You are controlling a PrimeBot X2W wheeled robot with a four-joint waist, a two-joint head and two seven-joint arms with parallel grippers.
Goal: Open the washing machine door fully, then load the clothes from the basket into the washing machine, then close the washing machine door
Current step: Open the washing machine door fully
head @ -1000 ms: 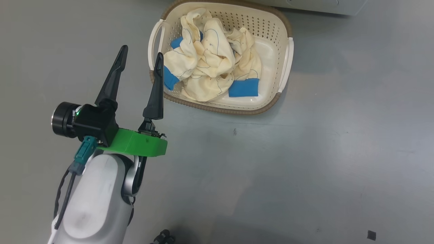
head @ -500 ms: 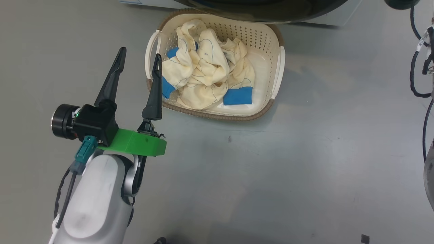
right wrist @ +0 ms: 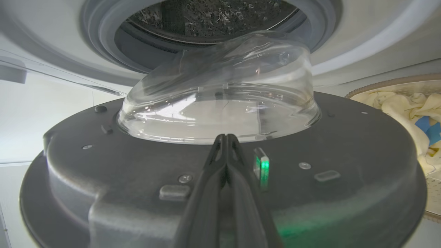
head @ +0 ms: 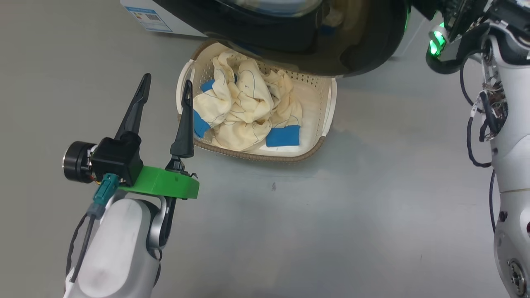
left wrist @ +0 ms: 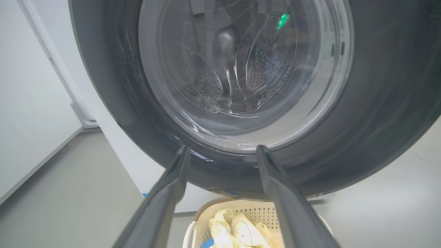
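Here the left gripper [head: 167, 78] hangs with its two dark fingers spread wide and nothing between them, just beside the left end of the basket [head: 256, 156], the nearer fingertip level with the white side handle; in the left wrist view the same gripper [left wrist: 223, 148] points up at the outer face of the washing machine door [left wrist: 379, 120], apart from it. The right gripper [right wrist: 224, 137] is closed tight, fingers pressed together with nothing visible in them, its tips at the foot of the glass bowl [right wrist: 220, 100] on the dark inner face of the door; whether they touch the surface I cannot tell. The door stands swung out from the washing machine [head: 145, 16], so that the grey gasket [right wrist: 103, 41] and the perforated drum [right wrist: 213, 13] show open beyond the bowl. In the head view the black rim of the door [head: 290, 41] overhangs the far end of the basket, which sits on the grey floor [head: 331, 207] in front of the machine. The clothes [head: 244, 111], cream-yellow with blue patches, lie crumpled in a heap inside the basket, towards its left side. The pale right arm [head: 505, 145] rises along the right edge with dark cables hanging beside it
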